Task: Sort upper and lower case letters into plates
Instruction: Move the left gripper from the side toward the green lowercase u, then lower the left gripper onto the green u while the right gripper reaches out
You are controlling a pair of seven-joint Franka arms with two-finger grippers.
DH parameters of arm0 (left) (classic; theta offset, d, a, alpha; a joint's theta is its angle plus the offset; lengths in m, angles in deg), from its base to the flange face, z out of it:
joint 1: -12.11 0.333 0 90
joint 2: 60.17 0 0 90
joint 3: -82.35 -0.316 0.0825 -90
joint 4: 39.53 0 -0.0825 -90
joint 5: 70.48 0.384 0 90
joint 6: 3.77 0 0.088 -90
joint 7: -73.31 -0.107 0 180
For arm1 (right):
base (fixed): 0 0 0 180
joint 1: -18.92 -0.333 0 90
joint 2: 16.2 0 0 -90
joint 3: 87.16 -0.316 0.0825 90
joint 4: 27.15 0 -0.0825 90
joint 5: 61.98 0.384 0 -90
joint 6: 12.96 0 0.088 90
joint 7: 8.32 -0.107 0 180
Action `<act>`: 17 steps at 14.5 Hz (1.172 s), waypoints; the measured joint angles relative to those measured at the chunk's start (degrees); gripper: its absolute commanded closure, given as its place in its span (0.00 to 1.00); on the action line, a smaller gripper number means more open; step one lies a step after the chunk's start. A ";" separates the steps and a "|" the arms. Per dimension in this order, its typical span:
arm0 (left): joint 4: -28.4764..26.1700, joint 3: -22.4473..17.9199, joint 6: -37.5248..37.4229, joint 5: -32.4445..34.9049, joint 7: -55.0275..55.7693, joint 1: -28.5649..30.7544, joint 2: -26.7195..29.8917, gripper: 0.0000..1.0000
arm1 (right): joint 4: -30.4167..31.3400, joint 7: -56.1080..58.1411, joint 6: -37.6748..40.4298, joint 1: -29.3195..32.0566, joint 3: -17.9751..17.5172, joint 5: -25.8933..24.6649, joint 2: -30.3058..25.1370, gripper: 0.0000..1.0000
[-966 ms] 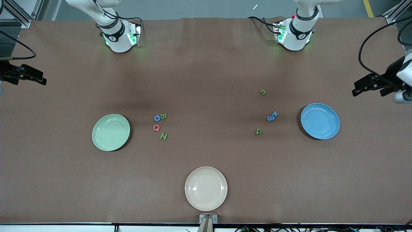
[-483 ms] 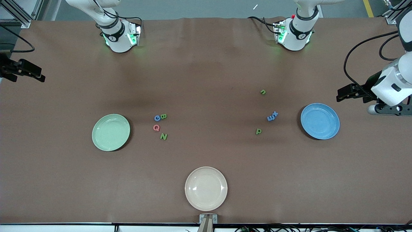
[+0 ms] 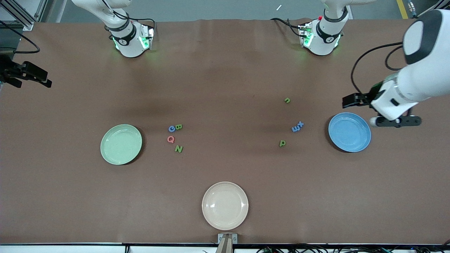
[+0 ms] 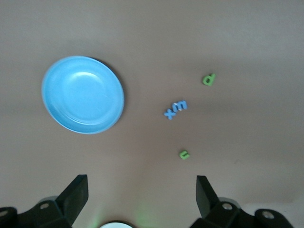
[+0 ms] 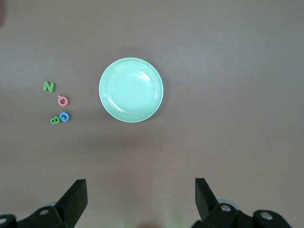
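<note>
Above the table near the blue plate [image 3: 349,132], the left gripper [image 3: 348,101] hangs wide apart, empty; the right gripper [image 3: 44,82] waits, equally spread. No letter is sorted yet, so reaching down for the green n looks next.

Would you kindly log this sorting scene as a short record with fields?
uppercase letters: C, B, Q, N, beside the green plate
lowercase letters: n, x, m, p, near the blue plate
plates: all three empty
left gripper: open
right gripper: open, high above table
</note>
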 measured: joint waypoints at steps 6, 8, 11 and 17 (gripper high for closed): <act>-15.45 7.17 14.33 -0.68 11.73 -0.50 2.63 0.00 | 0.01 1.82 -0.16 -0.02 -0.07 -0.05 -0.04 0.00; -21.46 9.44 19.62 -1.08 13.96 -0.46 4.53 0.01 | 0.02 2.01 -0.14 -0.02 -0.07 -0.06 -0.04 0.00; -30.12 12.17 27.47 -1.11 15.52 -0.51 6.98 0.01 | 0.06 2.13 0.14 -0.02 -0.06 -0.09 -0.04 0.00; -41.93 14.58 40.91 -4.70 16.20 -0.44 8.47 0.02 | 0.20 2.15 1.72 -0.02 -0.03 -0.53 -0.04 0.00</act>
